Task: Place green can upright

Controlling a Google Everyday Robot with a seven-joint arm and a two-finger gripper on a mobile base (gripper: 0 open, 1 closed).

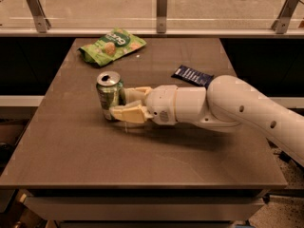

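Left of centre on the table [71,146], well inside its edges, the jaws are opening around the upright green can [107,99].

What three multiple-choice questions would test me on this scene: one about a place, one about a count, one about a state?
1. Where on the table is the green snack bag?
A. At the near edge
B. In the far left part
C. Under the arm

2. How many loose things are on the table?
A. One
B. Five
C. Three

3. How is the green can?
A. Upright, being let go by the pincer
B. Lying on its side
C. Crushed flat

Answers:
1 B: the bag lies near the far edge, left of the middle.
2 C: there is the can, the bag and a dark blue packet.
3 A: the can's silver top faces up, and the pincer, left of the table's middle, is opening around it.
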